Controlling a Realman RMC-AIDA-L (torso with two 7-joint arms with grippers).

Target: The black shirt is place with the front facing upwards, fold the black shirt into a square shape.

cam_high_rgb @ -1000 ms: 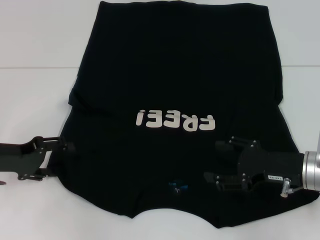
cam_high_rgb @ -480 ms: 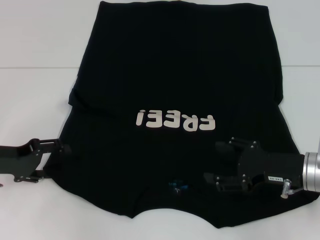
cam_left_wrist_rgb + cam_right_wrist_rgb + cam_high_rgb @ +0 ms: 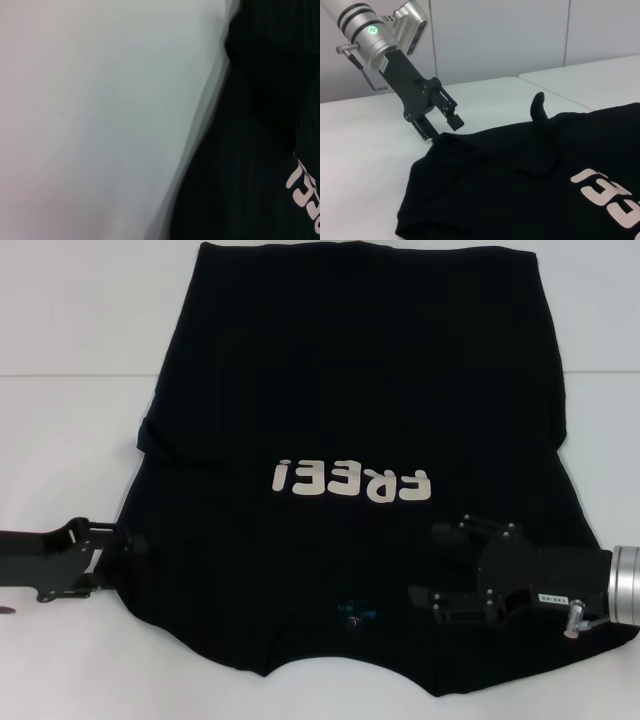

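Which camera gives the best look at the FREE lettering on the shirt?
The head view: all of the FREE! lettering shows there, on the black shirt. The right wrist view cuts it off at the picture edge, and the left wrist view catches only a few letters.

The large black cotton short-sleeved T-shirt (image 3: 520, 180) lay spread over the white table (image 3: 365, 165), the tail of its cream block lettering (image 3: 607, 192) showing near one edge. A small peak of cloth stood up from a fold line running across it. Farther off, the left arm's black gripper (image 3: 442, 127), on a silver wrist with a green light, reached down to the shirt's edge. Its fingers (image 3: 454, 121) stood wide apart, with one lower fingertip touching the hem.
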